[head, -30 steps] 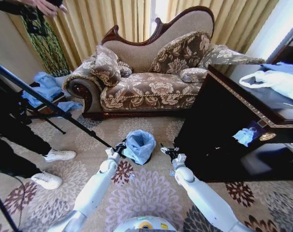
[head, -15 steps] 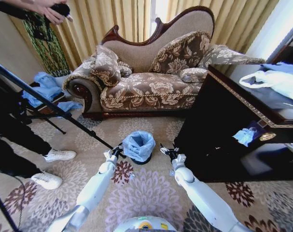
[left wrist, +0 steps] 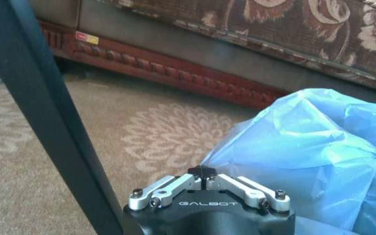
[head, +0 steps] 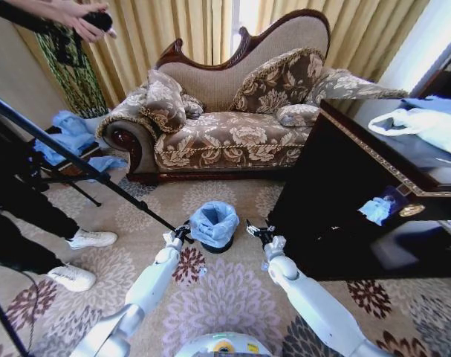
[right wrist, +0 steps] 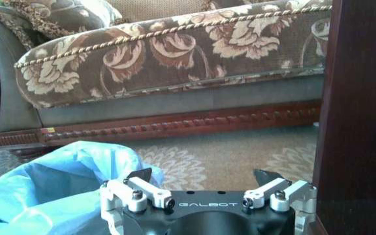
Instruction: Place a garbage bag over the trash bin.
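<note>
**Bin lined with bag; both grippers flank it, the left one pinching the bag's edge**

The sofa (head: 232,111) stands against the curtained wall, its wooden base rail facing the robot. A dark wooden cabinet (head: 359,193) occupies the floor to the robot's right, with a white handled bag (head: 426,123) lying on its top. The patterned carpet (head: 225,297) covers the floor between them.

The trash bin (head: 218,246) stands on the carpet in front of the sofa, roughly centred between the two arms. Only a dark strip of its base is visible. The garbage bag (head: 214,222) is draped over it, light blue and crinkled, its mouth open upward and its sides bunched around the rim.

The left gripper (head: 182,233) sits just beside the bag on the robot's left; in the left wrist view its fingers are brought together at the tips on the edge of the bag (left wrist: 318,161). The right gripper (head: 257,233) hovers near the bin on the robot's right, apart from the bag, close to the cabinet's front. In the right wrist view its fingers (right wrist: 139,175) stand wide apart and empty.
</note>
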Robot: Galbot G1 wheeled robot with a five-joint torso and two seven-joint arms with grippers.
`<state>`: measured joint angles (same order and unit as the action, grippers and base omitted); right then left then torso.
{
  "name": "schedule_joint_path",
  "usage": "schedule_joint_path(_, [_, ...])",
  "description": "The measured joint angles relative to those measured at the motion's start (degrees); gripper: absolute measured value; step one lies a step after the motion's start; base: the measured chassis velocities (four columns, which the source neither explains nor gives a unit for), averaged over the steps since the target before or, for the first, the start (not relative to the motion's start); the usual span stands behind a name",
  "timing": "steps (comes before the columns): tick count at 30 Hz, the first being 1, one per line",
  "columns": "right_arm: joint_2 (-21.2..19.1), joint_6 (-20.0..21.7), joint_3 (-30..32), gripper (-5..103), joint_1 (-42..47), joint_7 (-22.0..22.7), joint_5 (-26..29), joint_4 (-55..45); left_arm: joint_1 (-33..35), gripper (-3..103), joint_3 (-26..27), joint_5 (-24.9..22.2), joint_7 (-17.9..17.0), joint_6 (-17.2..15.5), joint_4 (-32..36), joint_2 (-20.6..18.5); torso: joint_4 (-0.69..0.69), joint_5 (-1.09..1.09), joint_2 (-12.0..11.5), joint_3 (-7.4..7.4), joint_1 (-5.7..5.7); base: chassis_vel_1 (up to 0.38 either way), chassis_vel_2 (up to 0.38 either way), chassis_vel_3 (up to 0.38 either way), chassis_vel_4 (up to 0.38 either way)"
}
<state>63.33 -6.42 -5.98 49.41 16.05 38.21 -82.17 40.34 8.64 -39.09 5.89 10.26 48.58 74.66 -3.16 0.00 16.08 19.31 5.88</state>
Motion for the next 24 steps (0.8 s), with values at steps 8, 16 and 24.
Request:
schedule_joint_path(8, [-0.22,0.96,0.69,100,3.12,2.11,0.27,-4.89,6.83,22,1.91,1.72,-0.62,-1.09,9.73,-1.06,0.01,0.00,0.00,0.00,0.00,0.000,0.000,0.000,0.000])
schedule_joint_path(16, [0.58,1.24,1.97,100,8.13,5.01,1.04,-9.68,12.67,50,2.92,4.17,-2.34,-2.15,18.69,-1.81,0.00,0.00,0.00,-0.01,-0.01,0.000,0.000,0.000,0.000])
schedule_joint_path(24, [1.73,1.39,3.55,100,10.23,7.91,2.67,-13.46,18.03,82,3.48,9.32,-7.21,-8.64,28.92,-2.33,0.02,0.00,0.00,-0.01,-0.01,0.000,0.000,0.000,0.000])
